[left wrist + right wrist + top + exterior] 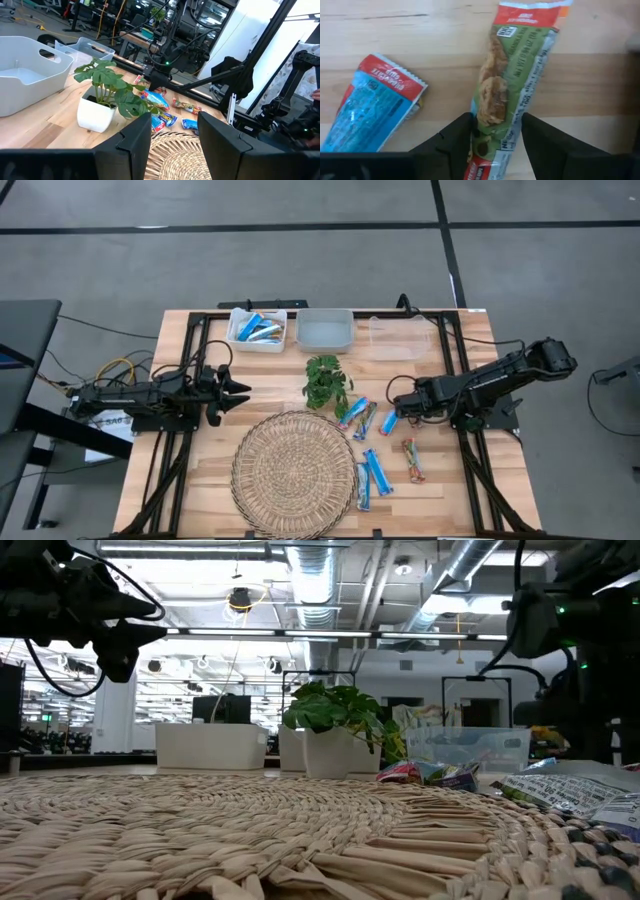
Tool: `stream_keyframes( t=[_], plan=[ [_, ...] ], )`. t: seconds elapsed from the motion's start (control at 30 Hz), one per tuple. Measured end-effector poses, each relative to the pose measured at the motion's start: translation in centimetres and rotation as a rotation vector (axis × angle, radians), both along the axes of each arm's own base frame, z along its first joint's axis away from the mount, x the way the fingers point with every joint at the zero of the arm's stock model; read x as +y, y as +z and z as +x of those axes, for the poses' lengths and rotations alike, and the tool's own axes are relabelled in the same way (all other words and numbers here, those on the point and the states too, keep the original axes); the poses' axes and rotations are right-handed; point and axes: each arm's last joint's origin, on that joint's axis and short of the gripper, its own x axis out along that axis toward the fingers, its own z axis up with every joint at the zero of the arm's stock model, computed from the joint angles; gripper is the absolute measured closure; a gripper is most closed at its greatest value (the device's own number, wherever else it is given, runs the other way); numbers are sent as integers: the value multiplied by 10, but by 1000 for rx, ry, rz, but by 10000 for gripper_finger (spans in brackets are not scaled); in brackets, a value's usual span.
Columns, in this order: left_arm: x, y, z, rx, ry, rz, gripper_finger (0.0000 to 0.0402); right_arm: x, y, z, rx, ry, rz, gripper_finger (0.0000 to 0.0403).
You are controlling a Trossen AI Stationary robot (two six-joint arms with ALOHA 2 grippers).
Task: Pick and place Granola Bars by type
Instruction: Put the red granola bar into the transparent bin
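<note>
A mat (293, 472) lay near on the surface (190, 480), a plant (325, 380) behind it, bars (372, 476) to its right, three bins (326, 329) farthest back.

Slim foil-wrapped granola bars (372, 472), mostly blue, lie flat and loosely scattered on the wooden tabletop (210, 450) just beside the round woven mat (293, 472). A green-and-red wrapped bar (512, 75) lies nearby, with a blue-and-red bar (372, 112) just beside it. More blue bars (260, 331) sit in a white bin (240, 343).
</note>
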Motion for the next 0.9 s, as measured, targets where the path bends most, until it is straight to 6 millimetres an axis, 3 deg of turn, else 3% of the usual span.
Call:
stream_keyframes(
  t=[0.5,0.67,0.9],
  plan=[
    [0,0,0,0,0,0,248,-5,4,13,-107,104,-79,365],
    [0,0,0,0,0,0,248,-14,23,26,-172,222,-155,383],
    [0,0,0,0,0,0,248,-39,68,51,-263,459,-290,377]
  ],
)
